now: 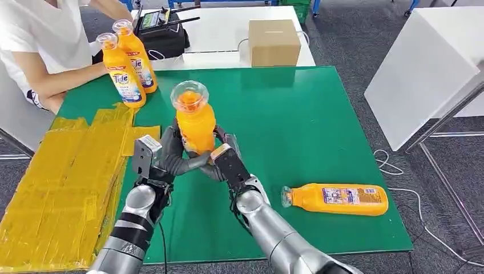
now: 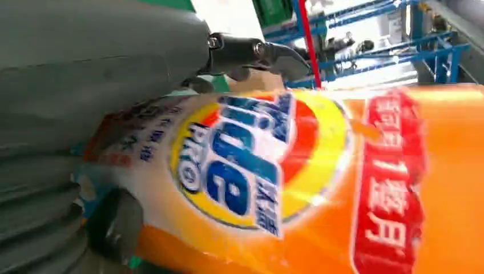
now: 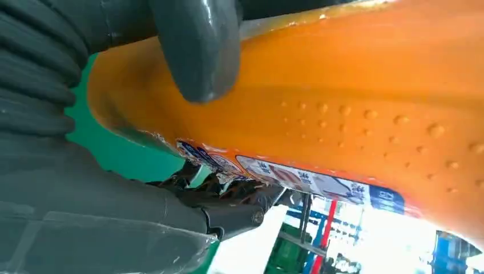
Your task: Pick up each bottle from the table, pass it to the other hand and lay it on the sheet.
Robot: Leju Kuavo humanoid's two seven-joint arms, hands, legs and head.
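An orange Tide bottle (image 1: 195,123) with a clear cap stands upright above the middle of the green mat (image 1: 297,120). My right hand (image 1: 225,160) grips its lower body, and my left hand is open beside it. Its label (image 2: 245,165) is close up in the left wrist view, beside my left hand (image 2: 68,85). In the right wrist view a thumb of my right hand (image 3: 197,51) presses on the orange body (image 3: 354,97). A yellow sheet (image 1: 57,182) covers the mat's left side. Another bottle (image 1: 337,198) lies on its side at the front right. Two more bottles (image 1: 122,71) (image 1: 136,54) stand at the back left.
A person in a white top sits at the back left, one forearm (image 1: 57,80) resting near the two standing bottles. Behind the mat are a cardboard box (image 1: 274,41) and a black device (image 1: 162,31). A white table (image 1: 422,63) stands to the right, with cables on the floor.
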